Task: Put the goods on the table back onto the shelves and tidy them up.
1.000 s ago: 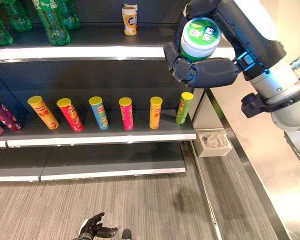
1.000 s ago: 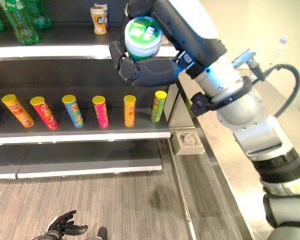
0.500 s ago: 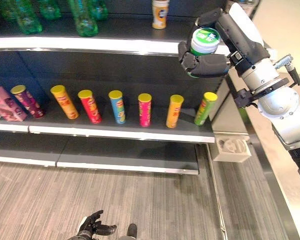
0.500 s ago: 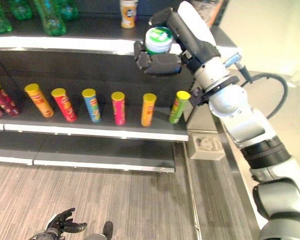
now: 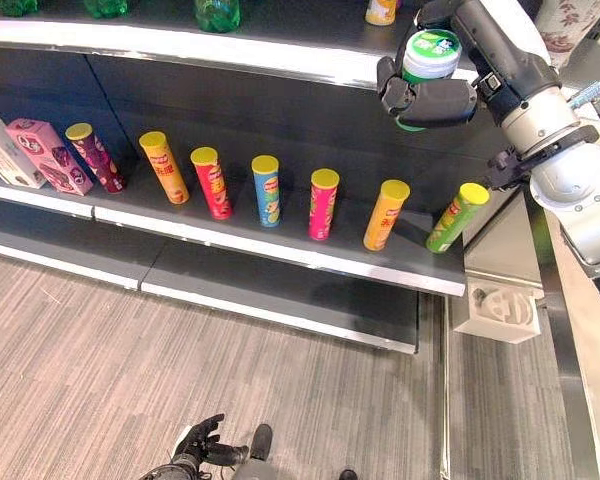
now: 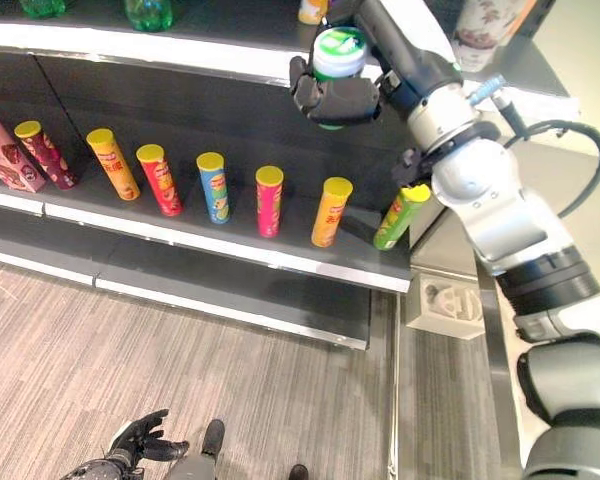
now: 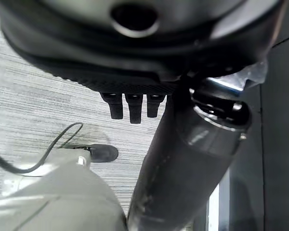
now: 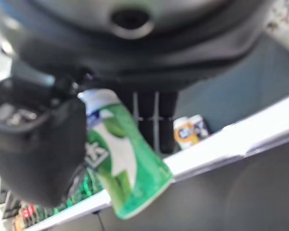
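— Up at the top shelf [image 5: 230,62], what's cut off?

— Most of what stands on it. Green bottles [image 5: 217,12] show as bases at the upper edge of the head views, and a small orange-and-white cup [image 5: 382,11] is cropped above its lower half. The right wrist view catches that cup [image 8: 185,133] with a second one just beside it, both small and soft.

— And the task's thing?

— A green tub with a white lid [image 5: 427,58] sits in the right hand [image 5: 430,100], fingers and thumb curled round its body, held just in front of the top shelf's front edge near its right end. Its lower part is hidden behind the fingers. In the right wrist view the tub [image 8: 124,168] tilts across the frame, the thumb covering one side of it.

— The other hand?

— The left hand [image 5: 200,447] shows low down over the wood-look floor [image 5: 100,370], fingers relaxed and spread, holding nothing.

— What does the middle shelf [image 5: 280,250] carry?

— A row of tall lidded tubes, leaning: maroon [image 5: 92,157], orange [image 5: 163,167], red [image 5: 211,183], blue [image 5: 267,190], pink [image 5: 323,204], orange [image 5: 385,215] and green [image 5: 456,217] at the right end. Left of them stand a pink box, a white one and a blue one, the farthest cut by the frame edge.

— And beyond the shelves?

— A small white box [image 5: 501,310] on the floor by the lower right corner; its contents are too unclear to name.
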Motion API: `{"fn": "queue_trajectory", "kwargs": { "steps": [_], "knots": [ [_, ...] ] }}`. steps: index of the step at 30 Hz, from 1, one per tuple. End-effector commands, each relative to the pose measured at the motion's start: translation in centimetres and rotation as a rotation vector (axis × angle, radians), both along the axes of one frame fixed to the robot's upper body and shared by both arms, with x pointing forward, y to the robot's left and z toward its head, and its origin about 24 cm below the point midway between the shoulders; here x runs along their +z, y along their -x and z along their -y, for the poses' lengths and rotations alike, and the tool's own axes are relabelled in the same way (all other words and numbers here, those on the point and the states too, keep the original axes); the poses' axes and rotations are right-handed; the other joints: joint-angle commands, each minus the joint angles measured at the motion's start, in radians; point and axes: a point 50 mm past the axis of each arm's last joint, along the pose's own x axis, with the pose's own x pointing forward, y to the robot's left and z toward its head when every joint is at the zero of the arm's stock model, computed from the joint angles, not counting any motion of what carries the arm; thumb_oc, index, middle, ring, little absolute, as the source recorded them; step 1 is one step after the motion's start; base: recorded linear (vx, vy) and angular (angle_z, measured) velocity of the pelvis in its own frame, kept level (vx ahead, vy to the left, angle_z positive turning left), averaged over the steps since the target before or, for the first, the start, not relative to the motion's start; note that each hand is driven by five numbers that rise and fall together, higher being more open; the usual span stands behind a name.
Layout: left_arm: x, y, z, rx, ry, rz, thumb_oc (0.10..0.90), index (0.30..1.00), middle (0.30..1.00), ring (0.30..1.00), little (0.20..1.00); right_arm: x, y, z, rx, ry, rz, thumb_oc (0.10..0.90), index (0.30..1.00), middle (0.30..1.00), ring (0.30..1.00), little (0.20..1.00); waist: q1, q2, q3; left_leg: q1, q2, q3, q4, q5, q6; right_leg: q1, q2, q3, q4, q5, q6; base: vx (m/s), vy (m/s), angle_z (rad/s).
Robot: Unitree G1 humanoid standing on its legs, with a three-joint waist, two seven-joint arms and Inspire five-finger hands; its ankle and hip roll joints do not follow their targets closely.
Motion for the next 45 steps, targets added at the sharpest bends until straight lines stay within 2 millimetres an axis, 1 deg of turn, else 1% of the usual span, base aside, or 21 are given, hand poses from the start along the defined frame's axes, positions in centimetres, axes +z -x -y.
{"fn": "queue_trajectory", "kwargs": {
  "steps": [1,9,10,12,13,14,15,18,19,20,24,27,28,31,39,44,45],
  "knots": [
    [1.8,-2.6,-2.1,-0.043,-0.083,0.107,0.800,0.900,0.900,0.900,0.900,6.0,2.7,-1.1,0.097,-0.113,0.269,0.400,0.300,0.300,0.300,0.300,0.040,-0.080,-0.094,0.085,-0.005,0.086,0.047,-0.196,-0.046,-0.074,-0.078,0.033,0.025,-0.012,0.125,0.05,-0.039,0.02],
    [1.4,-2.2,-2.0,-0.037,-0.098,0.076,0.800,0.900,0.900,0.900,0.900,6.0,2.7,-1.1,0.097,-0.156,0.296,0.400,0.300,0.300,0.300,0.300,0.030,-0.084,-0.104,0.093,0.002,0.091,0.039,-0.191,-0.052,-0.058,-0.082,0.005,0.029,-0.023,0.121,0.02,-0.023,0.10],
    [1.2,-1.7,-2.3,-0.023,-0.113,0.055,0.800,0.900,0.900,0.900,0.900,6.5,1.7,-0.2,0.024,-0.192,0.302,0.400,0.300,0.300,0.300,0.300,0.034,-0.087,-0.109,0.096,0.000,0.091,0.034,-0.191,-0.054,-0.051,-0.092,-0.007,0.030,-0.026,0.123,0.02,-0.018,0.06],
    [1.2,-1.7,-2.4,-0.020,-0.115,0.056,0.800,0.900,0.900,0.900,0.900,6.6,1.4,0.1,0.001,-0.198,0.300,0.400,0.300,0.300,0.300,0.300,0.034,-0.087,-0.109,0.097,-0.001,0.090,0.033,-0.191,-0.055,-0.050,-0.094,-0.011,0.030,-0.026,0.124,0.01,-0.015,0.11],
    [1.2,-1.6,-2.5,-0.013,-0.119,0.055,0.800,0.900,0.900,0.900,0.900,6.9,0.8,1.0,-0.055,-0.219,0.293,0.400,0.300,0.300,0.300,0.300,0.037,-0.088,-0.110,0.097,-0.004,0.086,0.032,-0.189,-0.056,-0.049,-0.099,-0.017,0.032,-0.025,0.125,0.00,-0.008,0.16],
    [1.2,-1.6,-2.5,-0.012,-0.118,0.055,0.800,0.900,0.900,0.900,0.900,6.9,0.7,1.0,-0.054,-0.218,0.293,0.400,0.300,0.300,0.300,0.300,0.036,-0.087,-0.110,0.096,-0.004,0.085,0.032,-0.189,-0.056,-0.049,-0.099,-0.017,0.033,-0.025,0.125,0.00,-0.004,0.19],
    [1.1,-1.5,-2.5,-0.007,-0.118,0.054,0.800,0.900,0.900,0.900,0.900,7.0,0.1,1.7,-0.092,-0.245,0.277,0.400,0.300,0.300,0.300,0.300,0.039,-0.089,-0.108,0.096,-0.005,0.082,0.030,-0.185,-0.058,-0.051,-0.104,-0.021,0.034,-0.024,0.127,0.00,-0.003,0.16],
    [1.2,-1.4,-2.6,0.006,-0.117,0.059,0.800,0.900,0.900,0.900,0.900,7.1,-0.9,2.4,-0.144,-0.259,0.242,0.400,0.300,0.300,0.300,0.300,0.047,-0.092,-0.109,0.091,-0.007,0.076,0.029,-0.185,-0.060,-0.058,-0.109,-0.024,0.037,-0.021,0.131,0.00,-0.001,0.04],
    [1.2,-1.4,-2.6,0.006,-0.117,0.059,0.800,0.900,0.900,0.900,0.900,7.1,-0.9,2.4,-0.144,-0.259,0.242,0.400,0.300,0.300,0.300,0.300,0.047,-0.092,-0.109,0.091,-0.007,0.076,0.029,-0.185,-0.060,-0.058,-0.109,-0.024,0.037,-0.021,0.131,0.00,0.000,0.00],
    [1.1,-1.1,-2.7,0.007,-0.117,0.054,0.800,0.900,0.900,0.900,0.900,7.1,-1.4,3.0,-0.183,-0.262,0.226,0.400,0.300,0.300,0.300,0.300,0.053,-0.094,-0.108,0.090,-0.008,0.074,0.028,-0.184,-0.061,-0.060,-0.110,-0.024,0.038,-0.021,0.132,0.03,0.001,0.03],
    [1.0,-0.8,-2.8,0.015,-0.117,0.045,0.800,0.900,0.900,0.900,0.900,6.6,-2.3,4.0,-0.257,-0.265,0.183,0.400,0.300,0.300,0.300,0.300,0.070,-0.095,-0.095,0.080,-0.009,0.060,0.033,-0.185,-0.061,-0.070,-0.112,-0.021,0.049,-0.023,0.132,0.03,-0.002,0.05],
    [0.8,-0.4,-2.9,0.020,-0.121,0.027,0.800,0.900,0.900,0.900,0.900,6.4,-2.5,4.5,-0.281,-0.263,0.169,0.400,0.300,0.300,0.300,0.300,0.074,-0.094,-0.088,0.070,-0.007,0.050,0.034,-0.184,-0.061,-0.082,-0.111,-0.019,0.057,-0.023,0.132,0.02,0.000,0.06],
    [0.5,0.1,-2.9,0.021,-0.123,0.003,0.800,0.900,0.900,0.900,0.900,6.3,-2.6,4.3,-0.288,-0.257,0.168,0.400,0.300,0.300,0.300,0.300,0.077,-0.095,-0.085,0.065,-0.007,0.047,0.033,-0.181,-0.062,-0.085,-0.111,-0.018,0.058,-0.023,0.132,0.03,0.005,0.16],
    [0.3,0.6,-3.2,0.037,-0.134,-0.020,0.800,0.900,0.900,0.900,0.900,6.2,-2.7,4.4,-0.295,-0.254,0.165,0.400,0.300,0.300,0.300,0.300,0.077,-0.097,-0.086,0.063,-0.006,0.045,0.029,-0.179,-0.063,-0.085,-0.112,-0.022,0.057,-0.021,0.132,0.03,0.006,0.20],
    [0.2,1.1,-3.6,0.060,-0.144,-0.037,0.800,0.900,0.900,0.900,0.900,6.6,-2.6,5.0,-0.330,-0.241,0.173,0.400,0.300,0.300,0.300,0.300,0.081,-0.106,-0.087,0.049,-0.007,0.039,0.022,-0.176,-0.065,-0.087,-0.116,-0.040,0.054,-0.013,0.138,0.04,0.012,0.11],
    [0.3,1.2,-3.8,0.077,-0.148,-0.035,0.800,0.900,0.900,0.900,0.900,7.5,-2.3,5.8,-0.366,-0.251,0.187,0.400,0.300,0.300,0.300,0.300,0.083,-0.113,-0.086,0.039,-0.008,0.037,0.015,-0.171,-0.067,-0.094,-0.120,-0.046,0.049,-0.007,0.141,0.01,0.006,0.01],
    [0.2,1.2,-3.8,0.085,-0.146,-0.035,0.800,0.900,0.900,0.900,0.900,8.0,-2.3,6.1,-0.382,-0.254,0.192,0.400,0.300,0.300,0.300,0.300,0.085,-0.117,-0.086,0.036,-0.008,0.039,0.014,-0.170,-0.068,-0.096,-0.120,-0.046,0.047,-0.005,0.142,0.00,0.000,0.00]
  ]
}}
